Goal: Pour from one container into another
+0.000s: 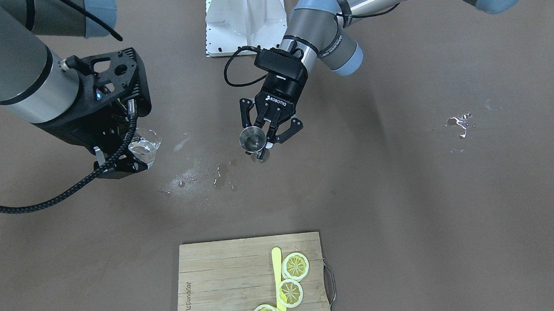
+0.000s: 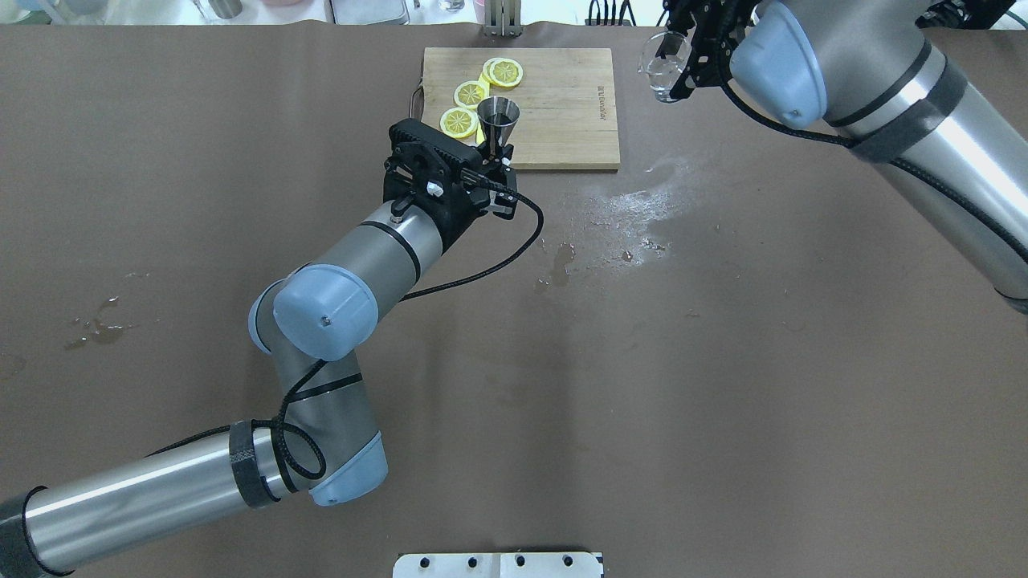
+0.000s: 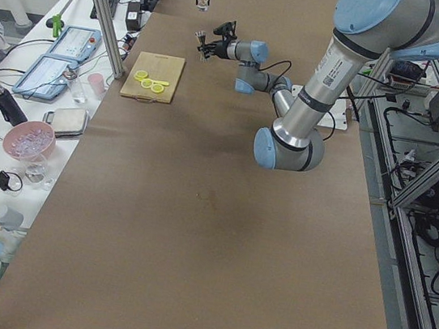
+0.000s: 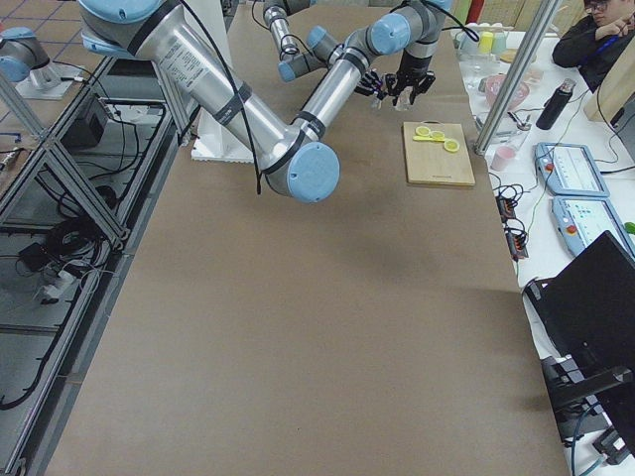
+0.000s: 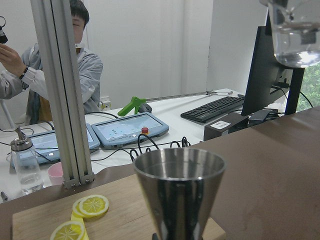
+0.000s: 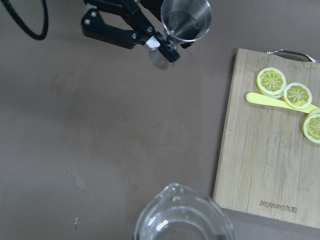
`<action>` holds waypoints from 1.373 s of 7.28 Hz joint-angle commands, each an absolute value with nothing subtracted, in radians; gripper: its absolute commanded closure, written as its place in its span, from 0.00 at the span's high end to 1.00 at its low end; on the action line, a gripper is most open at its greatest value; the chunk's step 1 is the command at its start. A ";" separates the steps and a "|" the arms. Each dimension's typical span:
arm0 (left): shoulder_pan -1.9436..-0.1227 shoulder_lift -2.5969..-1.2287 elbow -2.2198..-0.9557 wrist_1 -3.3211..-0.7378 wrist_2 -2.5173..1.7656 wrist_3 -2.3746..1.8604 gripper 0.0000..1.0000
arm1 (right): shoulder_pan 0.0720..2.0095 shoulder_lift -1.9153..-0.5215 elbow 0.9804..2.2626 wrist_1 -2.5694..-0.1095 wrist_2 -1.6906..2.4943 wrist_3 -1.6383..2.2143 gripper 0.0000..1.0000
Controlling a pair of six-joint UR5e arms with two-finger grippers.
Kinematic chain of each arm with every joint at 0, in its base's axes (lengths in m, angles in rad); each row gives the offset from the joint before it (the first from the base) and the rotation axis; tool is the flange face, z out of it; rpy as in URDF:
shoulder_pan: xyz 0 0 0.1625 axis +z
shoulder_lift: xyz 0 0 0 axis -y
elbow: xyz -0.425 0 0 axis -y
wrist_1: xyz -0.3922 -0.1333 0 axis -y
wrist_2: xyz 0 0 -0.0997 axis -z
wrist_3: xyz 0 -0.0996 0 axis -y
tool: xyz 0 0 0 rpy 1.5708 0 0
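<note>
**Both vessels lifted, pour not yet begun**

Nearest the front-facing camera lies a wooden cutting board (image 1: 226, 281) with lemon slices (image 1: 295, 266) and a yellow plastic knife (image 1: 277, 269) on it; none of these is part of the pour. Beyond the board, wet patches (image 1: 197, 176) mark the brown table (image 1: 426, 204).

Farther back, the left gripper (image 1: 263, 141) is clamped around the narrow waist of a steel jigger (image 1: 252, 138), holding it upright with its mouth open to the top. The right wrist view looks into the jigger's bowl, and I cannot tell whether it holds any liquid.

Off to the side and well apart from it, the right gripper (image 1: 124, 159) is closed on a glass measuring cup (image 1: 146, 145). The cup is raised, roughly level and holds clear liquid.

By my judgement the grasping and lifting are done. Still to do: bring the cup's spout over the jigger, then tip it.
</note>
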State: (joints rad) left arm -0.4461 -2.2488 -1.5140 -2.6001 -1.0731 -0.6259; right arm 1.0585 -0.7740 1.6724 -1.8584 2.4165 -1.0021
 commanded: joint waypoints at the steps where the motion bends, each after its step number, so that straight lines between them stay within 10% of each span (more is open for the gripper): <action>1: -0.445 -2.249 -1.514 -2.600 -1.072 -0.626 0.00 | 1.057 -0.933 1.701 -1.595 2.494 -0.898 0.00; 10: -0.596 -2.007 -1.571 -2.757 -0.997 -0.609 0.00 | 1.075 -1.189 1.591 -1.163 2.612 -0.819 0.00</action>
State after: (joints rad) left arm -0.5616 -2.0715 -1.5495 -2.7525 -0.9815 -0.6092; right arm 1.0702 -1.1773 1.6225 -1.1926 2.6031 -0.8170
